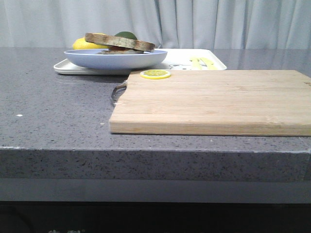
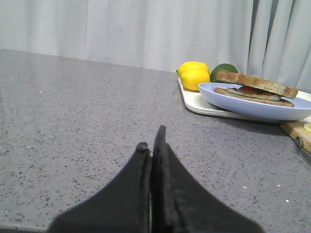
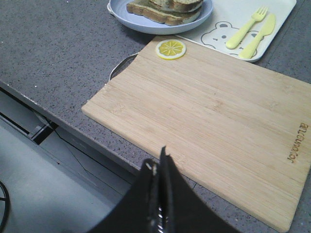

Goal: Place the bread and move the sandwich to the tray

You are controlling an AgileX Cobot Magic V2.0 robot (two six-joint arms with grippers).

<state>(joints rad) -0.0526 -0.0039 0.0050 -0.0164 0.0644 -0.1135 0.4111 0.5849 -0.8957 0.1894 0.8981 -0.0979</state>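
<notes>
The sandwich (image 1: pixel 121 43) lies on the round light-blue plate (image 1: pixel 116 59), and the plate stands on the white tray (image 1: pixel 187 53) at the back of the table. Its top bread slice rests tilted on the filling; no separate loose bread slice shows. The sandwich (image 2: pixel 255 87), plate (image 2: pixel 252 106) and tray (image 2: pixel 204 104) also show in the left wrist view, and again in the right wrist view: sandwich (image 3: pixel 165 8), plate (image 3: pixel 146 24), tray (image 3: pixel 279 14). My left gripper (image 2: pixel 153 138) is shut and empty over bare table, well short of the tray. My right gripper (image 3: pixel 158 162) is shut and empty above the table's front edge. Neither shows in the front view.
A wooden cutting board (image 1: pixel 214 99) with a metal handle (image 1: pixel 116 92) lies in front of the tray, a lemon slice (image 1: pixel 155 74) on its far left corner. Two lemons (image 2: pixel 193 75) and a lime (image 2: pixel 223 69) sit on the tray behind the plate. A yellow fork and knife (image 3: pixel 248 29) lie on the tray.
</notes>
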